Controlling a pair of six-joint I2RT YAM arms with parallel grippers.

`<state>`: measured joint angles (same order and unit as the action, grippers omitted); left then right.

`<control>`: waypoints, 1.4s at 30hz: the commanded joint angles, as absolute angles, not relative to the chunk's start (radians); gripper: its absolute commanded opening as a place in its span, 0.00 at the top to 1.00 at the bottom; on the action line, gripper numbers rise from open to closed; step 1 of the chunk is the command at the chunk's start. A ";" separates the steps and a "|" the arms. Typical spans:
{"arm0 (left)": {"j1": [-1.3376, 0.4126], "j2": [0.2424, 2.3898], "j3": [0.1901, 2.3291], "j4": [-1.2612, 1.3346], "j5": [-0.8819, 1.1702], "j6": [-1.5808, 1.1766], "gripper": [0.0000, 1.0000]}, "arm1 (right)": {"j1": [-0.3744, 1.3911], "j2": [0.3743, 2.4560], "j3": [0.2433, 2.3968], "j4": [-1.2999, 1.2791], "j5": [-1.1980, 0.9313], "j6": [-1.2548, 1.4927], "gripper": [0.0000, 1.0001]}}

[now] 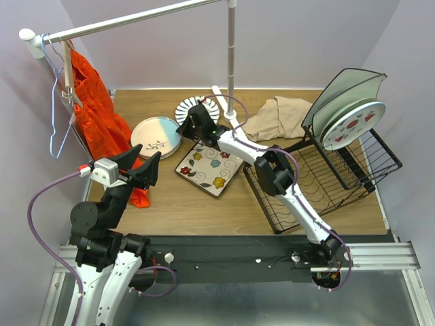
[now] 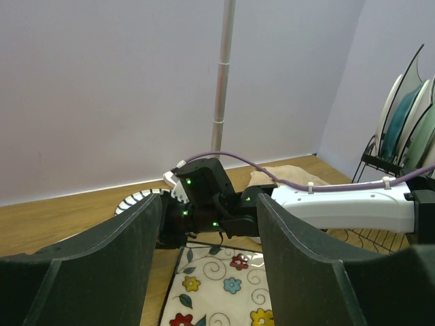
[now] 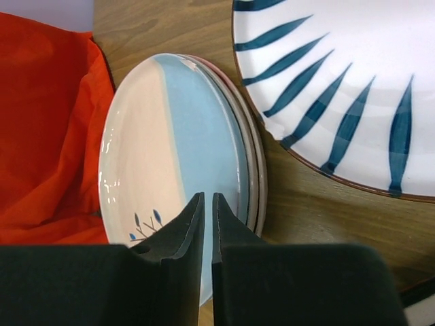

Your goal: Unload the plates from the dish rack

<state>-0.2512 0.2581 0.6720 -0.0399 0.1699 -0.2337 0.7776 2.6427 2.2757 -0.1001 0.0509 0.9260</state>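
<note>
Right gripper (image 3: 207, 198) over wooden table (image 1: 177, 204), lilac walls (image 1: 306, 41)

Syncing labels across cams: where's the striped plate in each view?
Top: striped plate at far centre, partly covered.
Left wrist: mid-left, just a sliver.
Right wrist: upper right, large.
Shared landmark: right fingers, next to it in all three.

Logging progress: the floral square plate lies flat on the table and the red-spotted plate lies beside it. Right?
No. The floral square plate lies flat on the table, but the red-spotted plate stands upright in the rack, far from it. The top view shows this.
</note>
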 commanded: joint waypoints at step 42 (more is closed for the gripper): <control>-0.258 0.561 0.824 0.093 0.428 -0.351 0.33 | 0.788 0.887 1.379 -0.282 0.676 0.503 0.04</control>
